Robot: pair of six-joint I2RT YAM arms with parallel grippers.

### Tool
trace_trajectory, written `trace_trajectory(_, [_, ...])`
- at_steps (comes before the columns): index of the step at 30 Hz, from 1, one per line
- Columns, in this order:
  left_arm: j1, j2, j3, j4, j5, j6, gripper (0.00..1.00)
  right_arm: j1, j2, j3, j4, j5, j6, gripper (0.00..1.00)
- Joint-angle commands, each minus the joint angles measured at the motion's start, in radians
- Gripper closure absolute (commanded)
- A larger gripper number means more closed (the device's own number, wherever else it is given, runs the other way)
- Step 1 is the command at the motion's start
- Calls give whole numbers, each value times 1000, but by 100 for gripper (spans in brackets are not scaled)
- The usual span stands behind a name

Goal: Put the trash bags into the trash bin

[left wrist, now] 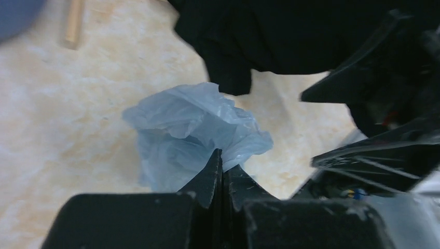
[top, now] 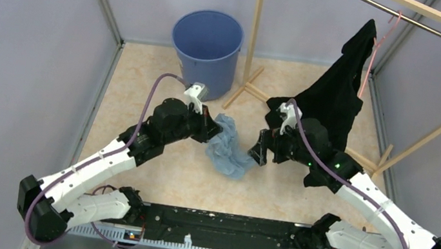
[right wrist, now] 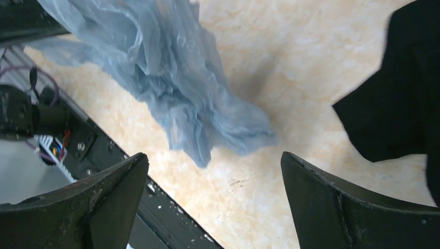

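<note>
The left gripper [top: 211, 126] has its fingers clamped together on the upper edge of the crumpled light-blue trash bag [top: 227, 148], near the middle of the table [top: 145, 88]. At the bag's 3 o'clock the right gripper [top: 260, 150] holds nothing, its fingers wide apart. The blue bin [top: 208, 57] stands well apart at the bag's 11 o'clock, and a black garment [top: 336, 95] hangs at 2 o'clock.
</note>
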Motion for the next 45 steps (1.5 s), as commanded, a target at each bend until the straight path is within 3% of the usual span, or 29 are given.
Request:
trace_trajectory(1, [51, 3, -23, 97, 254, -182, 100, 33, -17, -51, 140, -175, -52, 1])
trace_trajectory(7, [99, 1, -36, 112, 301, -280, 100, 211, 35, -37, 297, -81, -93, 2])
trace_trajectory(12, [124, -37, -71, 140, 326, -345, 100, 340, 100, -21, 475, 10, -245, 11])
trace_trajectory(17, [138, -60, -106, 161, 359, -415, 100, 363, 110, -83, 724, -5, -348, 11])
trace_trajectory(21, [144, -103, -155, 212, 353, -494, 100, 370, 174, -121, 875, 50, -384, 19])
trace_trajectory(30, [163, -139, -168, 207, 324, -559, 100, 416, 285, -142, 1018, 68, -362, 26])
trace_trajectory(38, [165, -150, -202, 269, 310, -607, 100, 444, 331, -149, 1061, 132, -310, 10])
trace_trajectory(45, [167, -148, -177, 259, 307, -599, 100, 459, 398, -115, 1038, 264, -294, 12])
